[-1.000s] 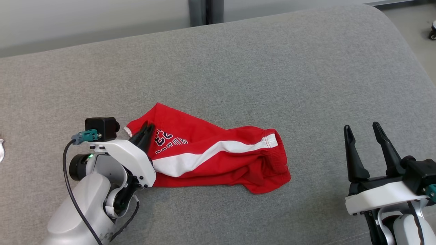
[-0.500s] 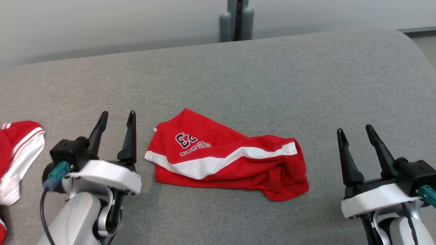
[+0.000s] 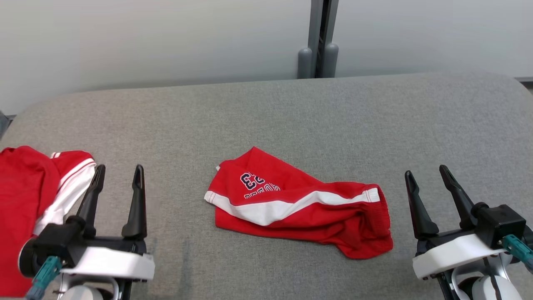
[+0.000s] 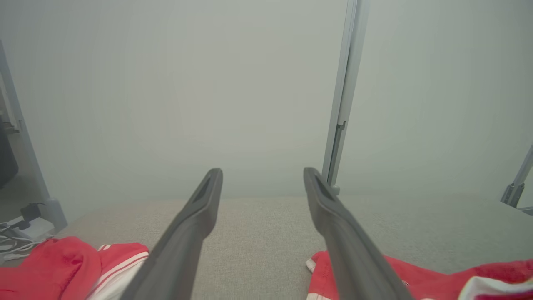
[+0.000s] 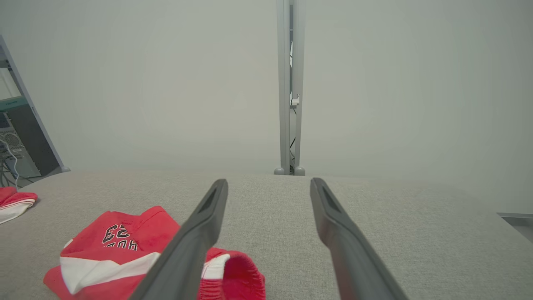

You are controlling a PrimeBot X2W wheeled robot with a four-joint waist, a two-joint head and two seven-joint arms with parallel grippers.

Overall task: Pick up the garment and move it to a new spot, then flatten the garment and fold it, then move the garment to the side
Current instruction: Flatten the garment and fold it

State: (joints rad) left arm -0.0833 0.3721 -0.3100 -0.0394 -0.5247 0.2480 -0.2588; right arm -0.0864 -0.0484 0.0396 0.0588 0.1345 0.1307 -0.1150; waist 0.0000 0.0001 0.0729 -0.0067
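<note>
Red garment [image 3: 300, 204] lies rumpled on bench [image 3: 266, 108]; left gripper [image 3: 119, 168], right gripper [image 3: 425, 171] jaws apart, empty. Flattening judged next: edges to be pulled outward.

Head camera above cushion [image 3: 291, 108]; wrist cameras low, wallward; garment [image 3: 300, 204] common to all.

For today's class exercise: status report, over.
Left claw open, right claw open. Folded red white-striped shorts free on grey cushion. Another red garment by left claw.

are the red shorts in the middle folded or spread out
Folded. The red shorts lie doubled over in a compact, rumpled bundle on the grey surface, one layer stacked on another.
</note>
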